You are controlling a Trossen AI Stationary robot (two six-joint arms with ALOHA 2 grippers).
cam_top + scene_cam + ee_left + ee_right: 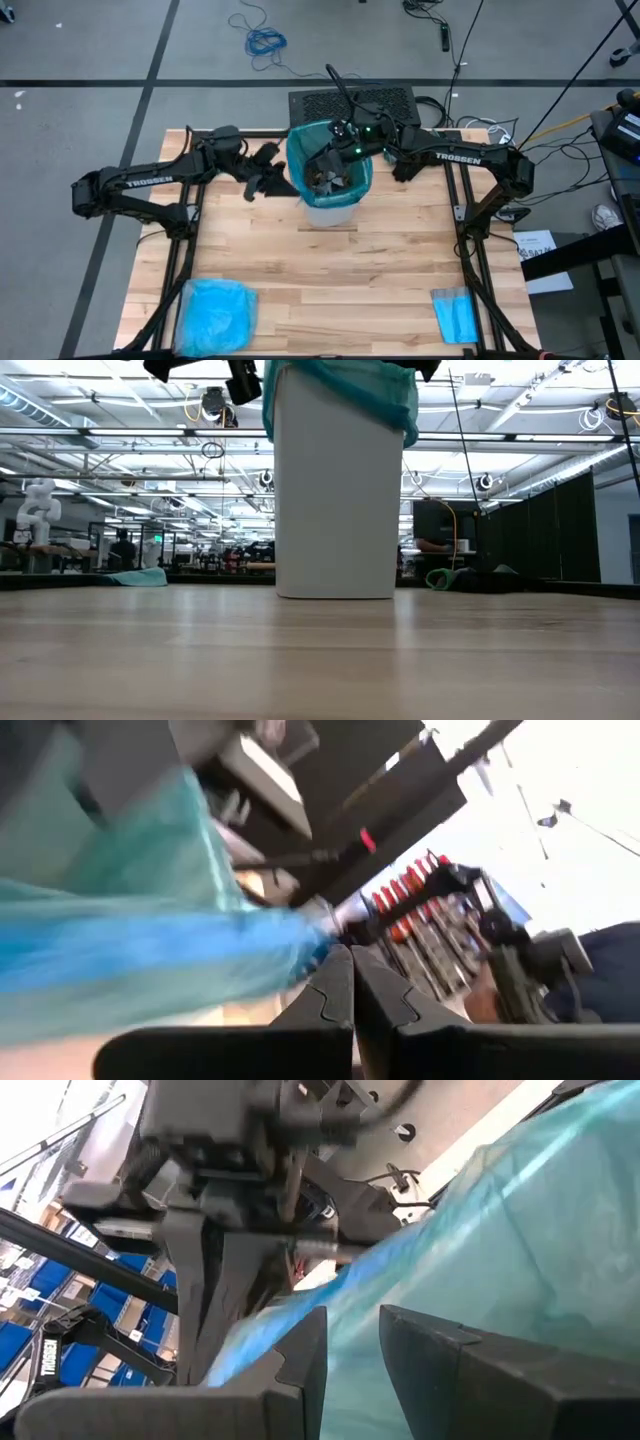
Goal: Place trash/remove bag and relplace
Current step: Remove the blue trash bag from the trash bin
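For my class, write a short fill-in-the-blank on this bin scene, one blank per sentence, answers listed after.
1. The teal-green bag lines a bin whose colour is ____.
2. The left pincer is shut on the ____ of the bag.
3. Seen from above, the trash lies ____ the bin.
4. The right pincer is above the bin's ____.

Missing words: white; rim; inside; opening

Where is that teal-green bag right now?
The teal-green bag lines the white bin at the table's far middle in the high view, between the left gripper and right gripper, its rim folded over the bin's top.
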